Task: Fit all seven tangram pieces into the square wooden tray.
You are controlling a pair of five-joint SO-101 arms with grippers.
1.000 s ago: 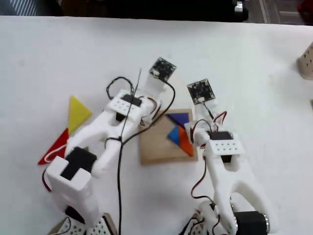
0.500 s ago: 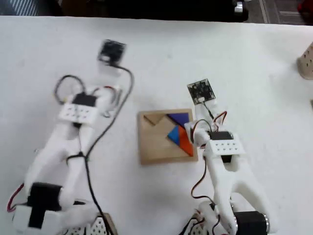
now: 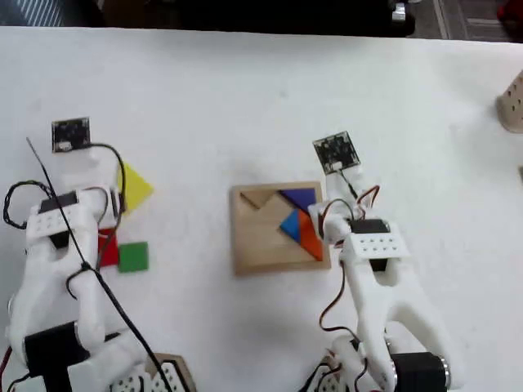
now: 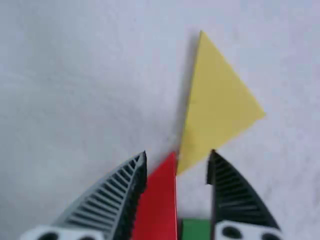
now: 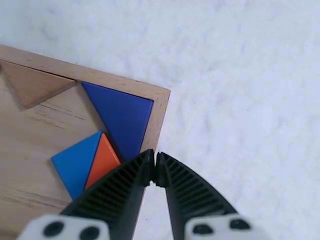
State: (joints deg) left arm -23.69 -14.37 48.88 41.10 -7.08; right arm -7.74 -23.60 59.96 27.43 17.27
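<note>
- Three pieces lie loose on the table left of the wooden tray: a red triangle, a yellow triangle and a green square.
- Four pieces sit in the tray: a wood-coloured triangle, a dark blue triangle, a light blue piece and an orange piece.
- Key relation: the red triangle lies between the spread fingers of the left gripper. Its long axis runs along the fingers, and its tip points ahead at the yellow triangle's near corner. Whether the two touch cannot be told.
- The green square sits just beside the red triangle, close to the dark finger.
- Left arm pose: stretched along the table's left side, with the gripper pointed down over the red triangle. This arm is judged the nearer one for all three loose pieces.
- The right gripper has its fingers pressed together, holding nothing. It hangs at the tray's right rim, well apart from the loose pieces.
</note>
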